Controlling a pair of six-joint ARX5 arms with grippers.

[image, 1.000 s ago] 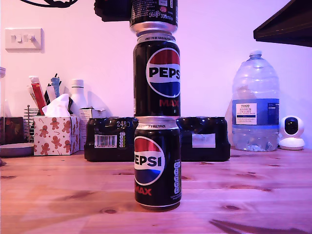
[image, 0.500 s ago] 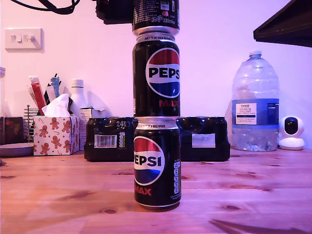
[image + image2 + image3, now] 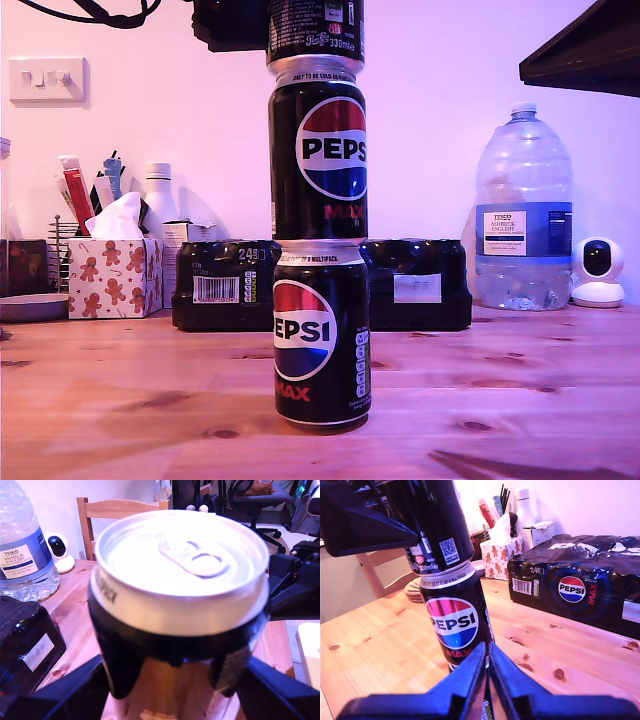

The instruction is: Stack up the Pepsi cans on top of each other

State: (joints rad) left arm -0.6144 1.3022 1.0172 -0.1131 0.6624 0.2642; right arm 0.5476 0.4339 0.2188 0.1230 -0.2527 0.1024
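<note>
Three black Pepsi cans stand in one column on the wooden table (image 3: 120,400). The bottom can (image 3: 321,338) rests on the wood and the middle can (image 3: 318,150) (image 3: 456,625) sits on its lid. My first gripper (image 3: 175,677) is shut on the top can (image 3: 315,28) (image 3: 182,565) (image 3: 427,525), whose silver base meets the middle can's rim. Only the lower part of the top can shows in the exterior view. My second gripper (image 3: 487,667) is shut and empty, close in front of the middle can and apart from it.
A black shrink-wrapped multipack (image 3: 320,285) (image 3: 580,590) lies behind the stack. A large water bottle (image 3: 523,215) (image 3: 22,555) and a small white camera (image 3: 598,270) stand at the exterior view's right. A gingerbread tissue box (image 3: 113,270) and a utensil rack are at its left. A dark slanted shape (image 3: 590,50) fills its upper right corner.
The top can has come down slightly onto the middle can. The whole column has shifted a few pixels toward the exterior view's left.
</note>
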